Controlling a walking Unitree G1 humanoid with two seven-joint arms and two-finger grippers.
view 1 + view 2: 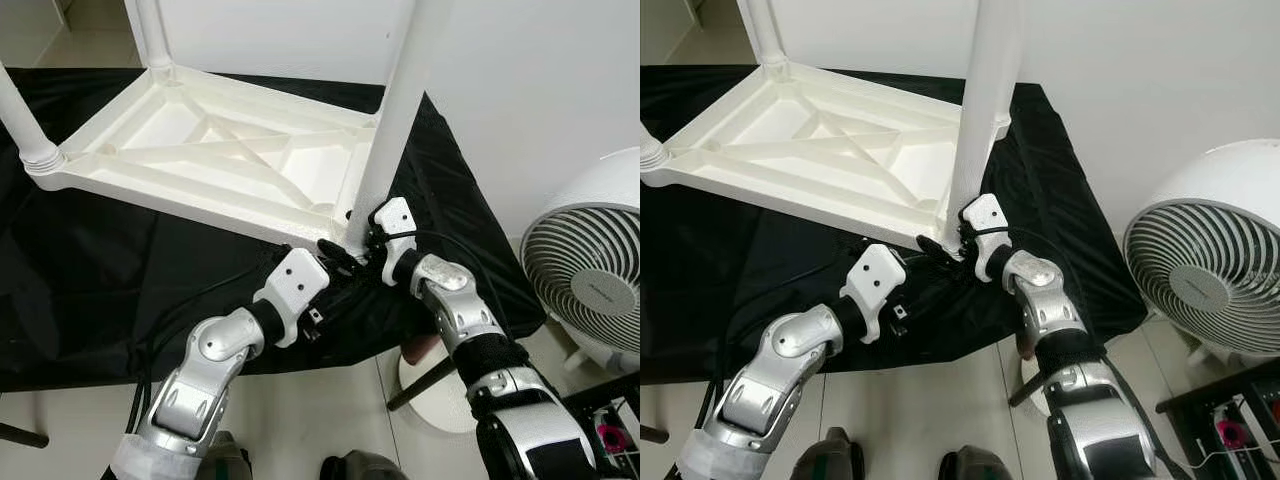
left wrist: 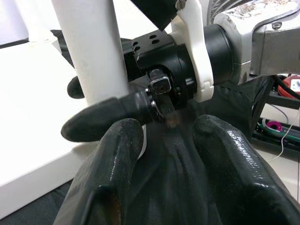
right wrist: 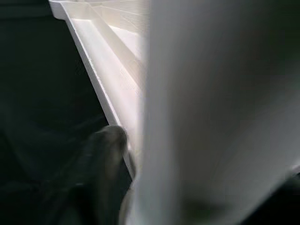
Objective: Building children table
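At the foot of the near leg (image 1: 395, 120), where it meets the corner of the upturned table top (image 1: 200, 150), the right gripper (image 1: 358, 243) has its two black fingers pinched around the white tube; the left wrist view shows one finger (image 2: 101, 117) lying across the front of the leg and another tip poking out behind it. Just beside it, on the side away from the fan, the left gripper (image 1: 322, 262) hangs over the black cloth (image 1: 100, 290), its fingers spread with nothing between them, pointing at the right gripper's wrist and not touching the leg.

Outward from the grippers, the table top lies upside down on the cloth with its ribbed underside showing. Beyond the held leg, three more legs stand at the other corners: one at the far left corner (image 1: 22, 120), one at the back (image 1: 152, 35), and a further one largely hidden behind the held leg in the head views. A white fan (image 1: 590, 265) stands on the floor past the right arm.

By my judgement the job is close to its end: the near leg looks upright in its socket, and what remains is probably to press or twist it fully home, let go, and turn the table onto its feet
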